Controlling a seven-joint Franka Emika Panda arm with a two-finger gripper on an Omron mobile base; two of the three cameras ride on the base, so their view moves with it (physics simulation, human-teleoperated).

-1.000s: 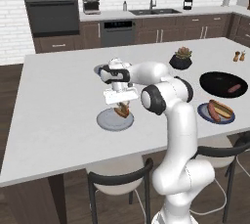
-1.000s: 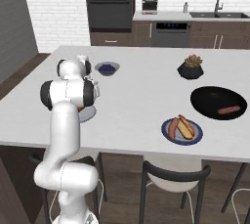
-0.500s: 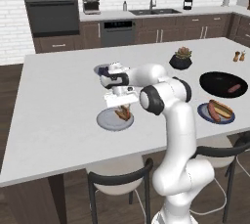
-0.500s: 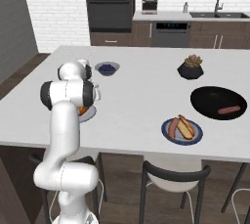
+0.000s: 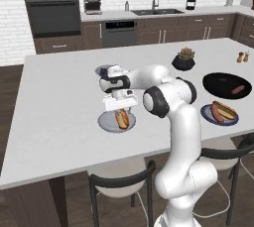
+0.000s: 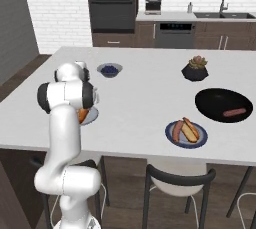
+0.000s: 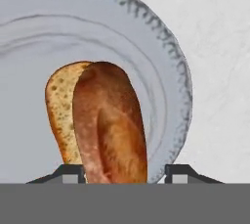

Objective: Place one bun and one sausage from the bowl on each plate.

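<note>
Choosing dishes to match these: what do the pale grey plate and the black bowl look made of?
The pale grey plate looks like glazed stoneware: matte grey, with a speckled rim. The black bowl looks like glossy ceramic or plastic, with a smooth, faint sheen; the render leaves it open.

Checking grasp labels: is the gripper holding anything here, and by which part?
Cannot tell. The gripper flanks the bun end on the pale plate, apparently opening.

Kitchen, oven (image 5: 53, 10), sink (image 5: 158, 11), island counter (image 5: 59, 97)

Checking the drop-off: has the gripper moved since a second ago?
Yes. The gripper has come down toward the pale grey plate, and the bun now lies on it.
</note>
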